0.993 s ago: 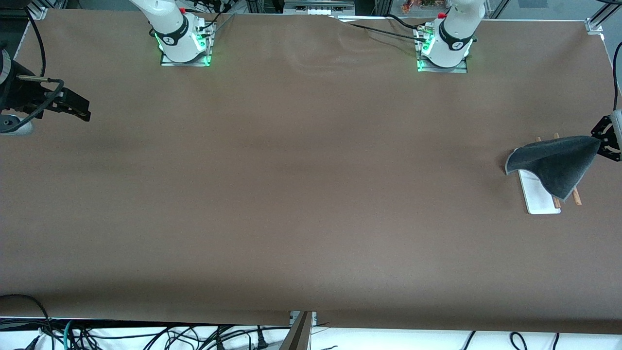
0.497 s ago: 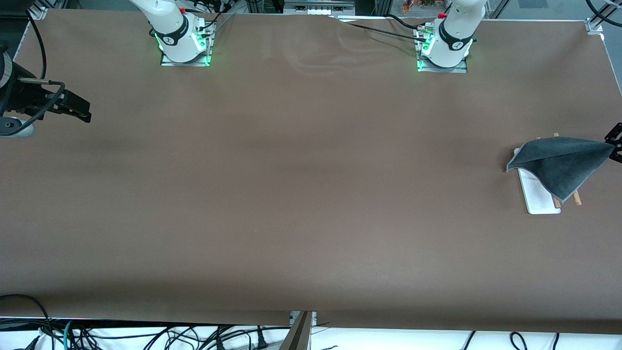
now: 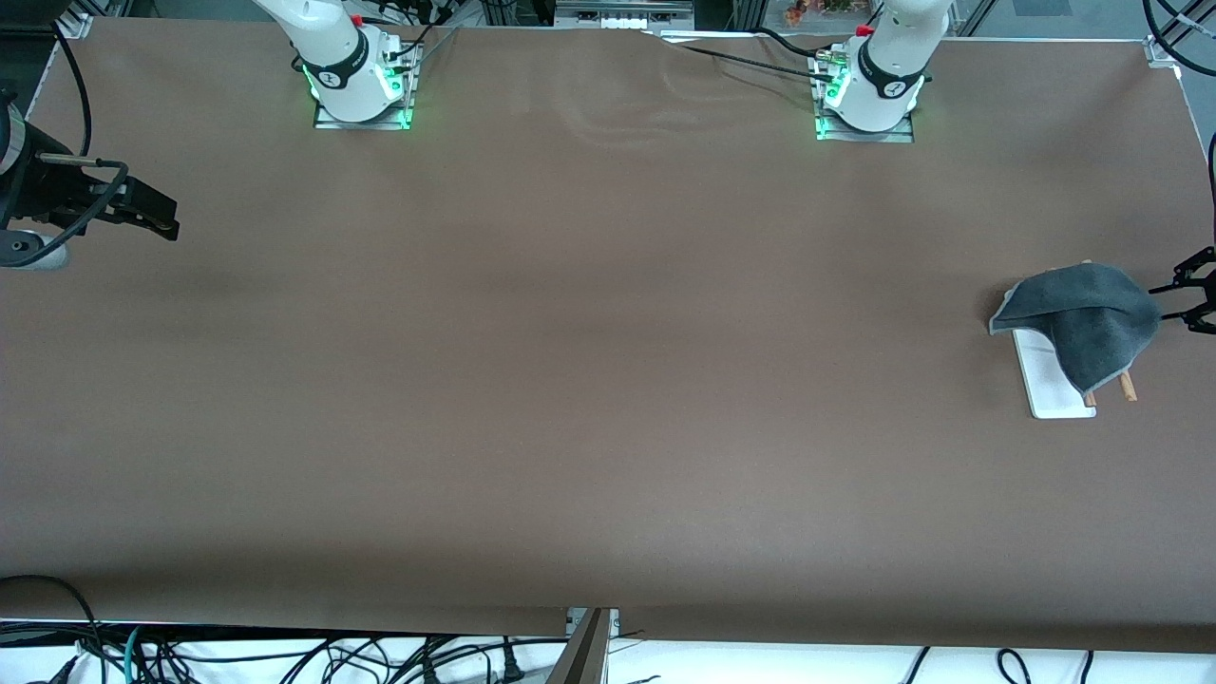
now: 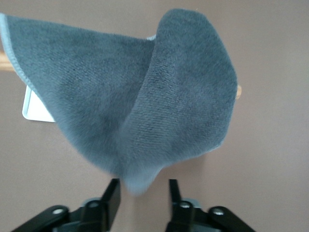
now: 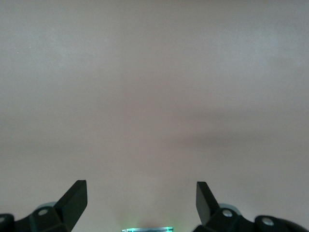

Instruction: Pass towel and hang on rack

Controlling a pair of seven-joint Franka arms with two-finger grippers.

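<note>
Towel (image 3: 1078,318): dark grey cloth with a paler stitched edge, draped over the rack at the left arm's end of the table; just beside the left gripper's fingertips, one folded corner reaching toward the gap between them, not clamped. No label or writing can be read on it.
Rack (image 3: 1050,380): flat white base with two thin brown rods; the rod ends and the part of the base nearer the front camera show from under the towel. No markings legible.
Left gripper (image 3: 1185,302): just beside the towel and rack, at the table's edge; fingers (image 4: 112,195) apart, nothing between them.
Right gripper (image 3: 157,216): over the right arm's end of the table, well apart from towel and rack; fingers (image 5: 75,197) spread wide, holding nothing; this arm waits.
Table (image 3: 589,380): plain brown cover, no print.
Arm bases (image 3: 361,81): white, green lights at the foot; logos too small to read.
</note>
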